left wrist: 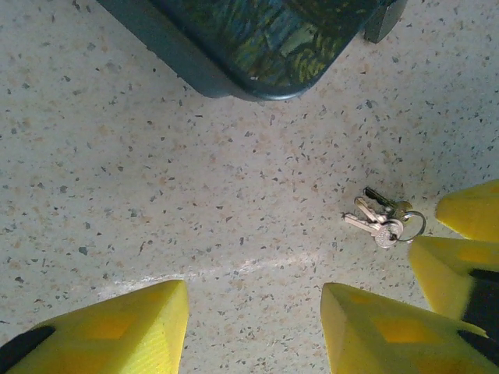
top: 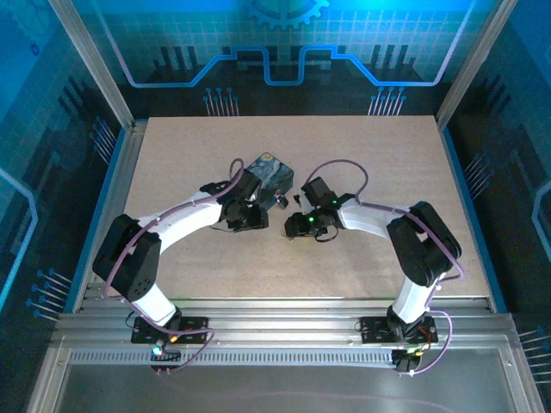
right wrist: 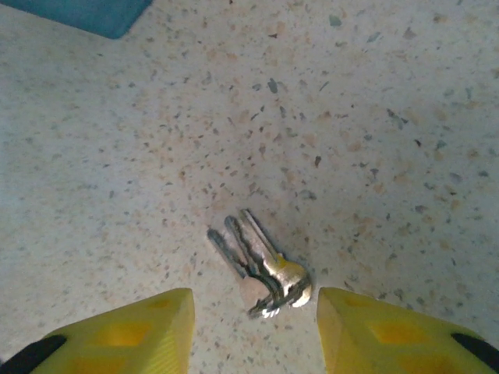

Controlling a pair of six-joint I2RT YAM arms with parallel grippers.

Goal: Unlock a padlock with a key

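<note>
Just ahead of the right pincer point(right wrist: 256, 335), square on its gap, lies the small bunch of silver keys on a ring point(right wrist: 261, 273), flat on the speckled counter point(right wrist: 374, 117). The fingers stand apart, touching nothing. The ring end is nearest the pincer, and the blades run away from it, slanting to its left. The right arm is plainly the nearer. The left pincer point(left wrist: 253, 327), also apart and empty, has the keys off to its right. Beyond it sits the dark rectangular box with the blue-and-yellow swirl picture point(left wrist: 257, 39); its contents can't be seen. The tiny dark padlock point(top: 281, 202), by my judgement, rests just beside that box, beyond both pincers.
</note>
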